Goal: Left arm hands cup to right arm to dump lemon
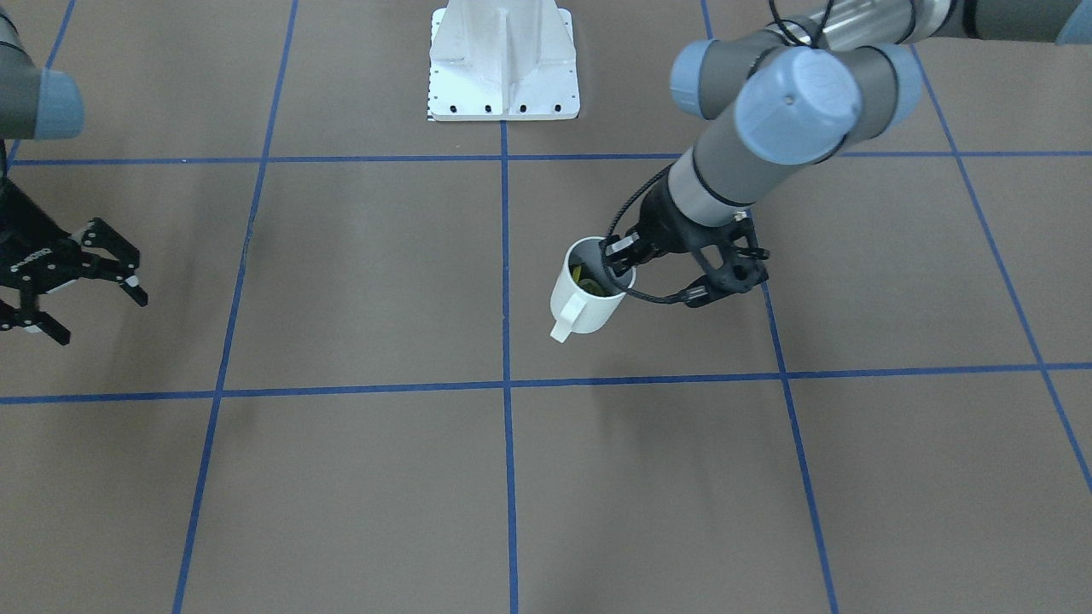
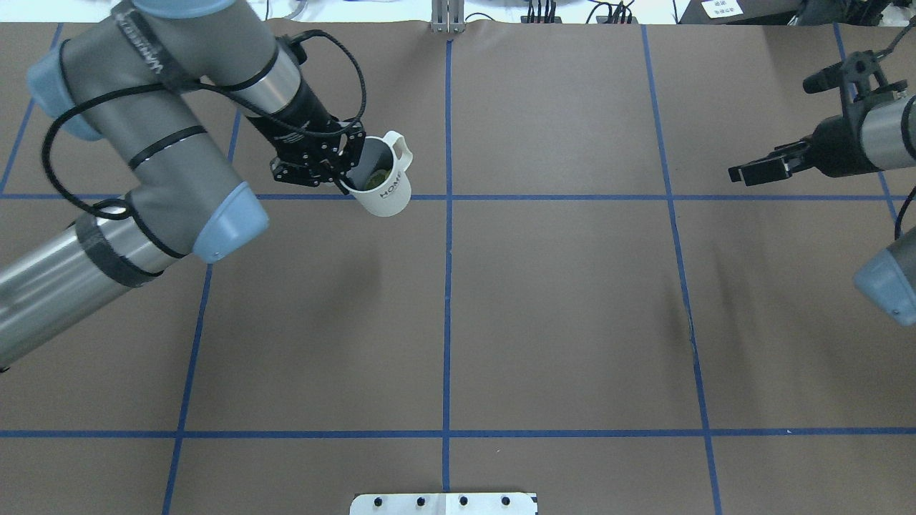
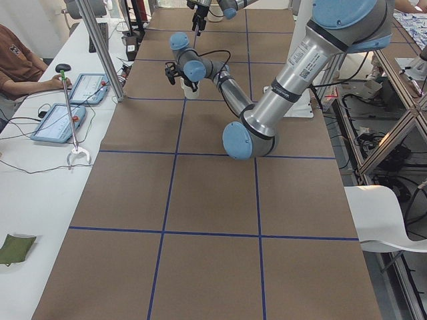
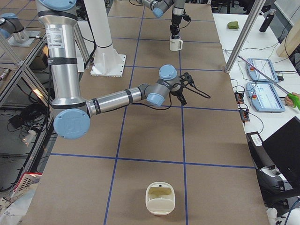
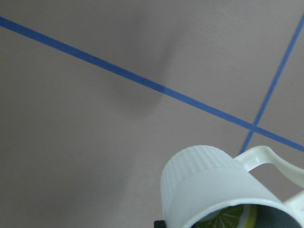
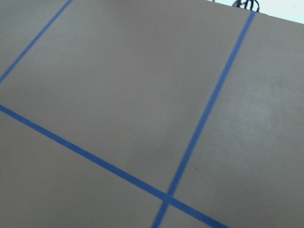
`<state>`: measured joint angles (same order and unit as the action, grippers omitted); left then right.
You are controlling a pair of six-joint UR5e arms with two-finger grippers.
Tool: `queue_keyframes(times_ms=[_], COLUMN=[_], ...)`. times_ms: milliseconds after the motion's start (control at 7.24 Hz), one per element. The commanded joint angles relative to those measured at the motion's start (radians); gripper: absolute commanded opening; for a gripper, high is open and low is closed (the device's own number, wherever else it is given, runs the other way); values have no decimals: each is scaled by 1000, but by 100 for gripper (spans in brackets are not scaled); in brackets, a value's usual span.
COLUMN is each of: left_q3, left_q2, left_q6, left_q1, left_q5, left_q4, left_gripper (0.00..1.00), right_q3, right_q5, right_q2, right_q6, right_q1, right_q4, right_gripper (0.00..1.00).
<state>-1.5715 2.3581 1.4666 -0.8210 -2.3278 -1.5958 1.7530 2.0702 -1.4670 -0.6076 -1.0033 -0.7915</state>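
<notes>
A robotics lab: tape grid (image 2: 447,286) on the table (image 2: 572,322) beneath the left gripper (image 2: 349,177). Beyond it are an aluminium post (image 3: 103,53), tablets (image 3: 57,123) and a seated operator (image 3: 17,63).

The left arm (image 2: 164,121) is grey with light-blue caps (image 2: 229,222), black perforated bracket (image 2: 308,154) and looped cable (image 2: 356,79); the right arm (image 4: 117,97) is silver-grey, blue-capped.

**Around the taped table**

A brown table cover (image 2: 572,322) carries a grid of blue tape lines (image 2: 447,322). A cream bowl (image 4: 160,199) sits on one end of it. On the white side bench (image 3: 33,193) lie two tablets (image 3: 88,87), a green pouch (image 3: 16,247) and a grabber tool (image 3: 71,113). A person in a brown shirt (image 3: 17,60) sits alongside.
</notes>
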Motion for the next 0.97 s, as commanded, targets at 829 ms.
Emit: queue_keyframes(times_ms=[829], left_q3=[271], left_q2=[288], left_q6=[192], left_q1=[33], left_q5=[8], left_q4=[53], left_gripper=[0], right_q3=[97], right_q5=[-962], right_q2=[175], right_q6=[-90], right_q1=[627], right_q4=[84], right_gripper=[100])
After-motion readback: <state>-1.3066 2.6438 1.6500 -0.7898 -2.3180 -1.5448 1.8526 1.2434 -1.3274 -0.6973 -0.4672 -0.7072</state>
